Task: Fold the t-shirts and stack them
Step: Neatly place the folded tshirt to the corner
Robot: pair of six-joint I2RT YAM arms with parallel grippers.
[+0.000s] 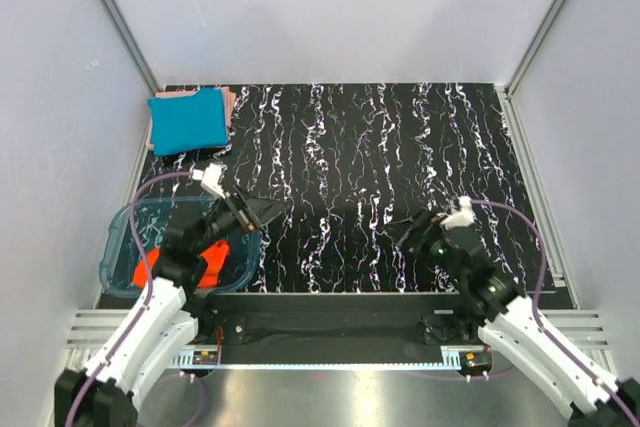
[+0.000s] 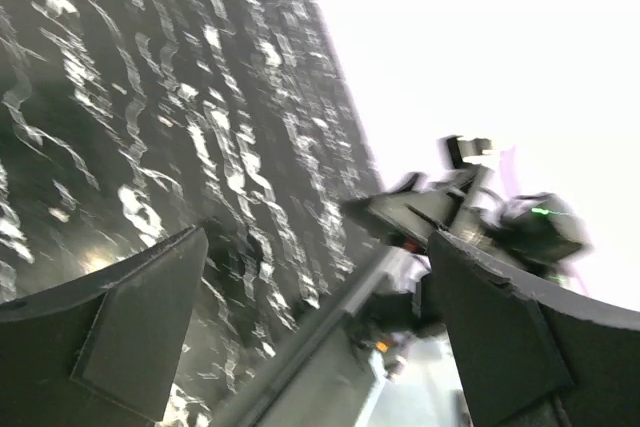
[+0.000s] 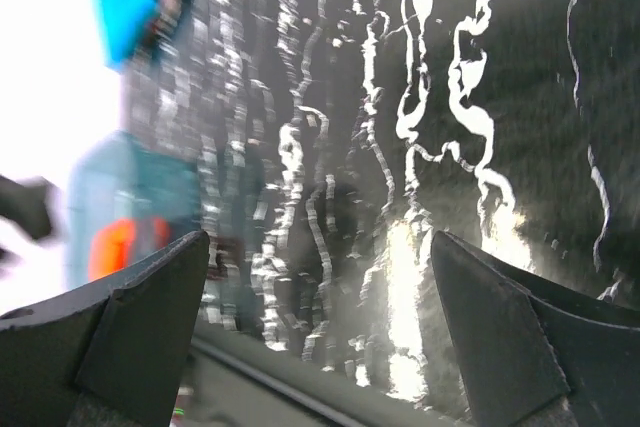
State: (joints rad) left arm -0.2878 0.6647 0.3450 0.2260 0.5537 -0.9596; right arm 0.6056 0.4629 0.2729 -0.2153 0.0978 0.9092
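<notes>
No legible text, labels or numbers in any view.
Salmon-pink t-shirt (image 1: 230,100) shows only a thin edge under the folded teal-blue t-shirt (image 1: 188,120), so no print can be made out on it. Orange-red t-shirt (image 1: 212,257) in the clear blue-tinted tub (image 1: 120,247) looks plain. White streaks on the black table (image 1: 380,167) are a marble pattern, not characters. Both wrist views are too motion-blurred to read anything.

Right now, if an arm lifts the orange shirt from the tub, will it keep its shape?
Probably not: the orange shirt lies crumpled in the tub, so it should droop. It looks like thin cloth, likely light. A trailing part might catch the rim.
</notes>
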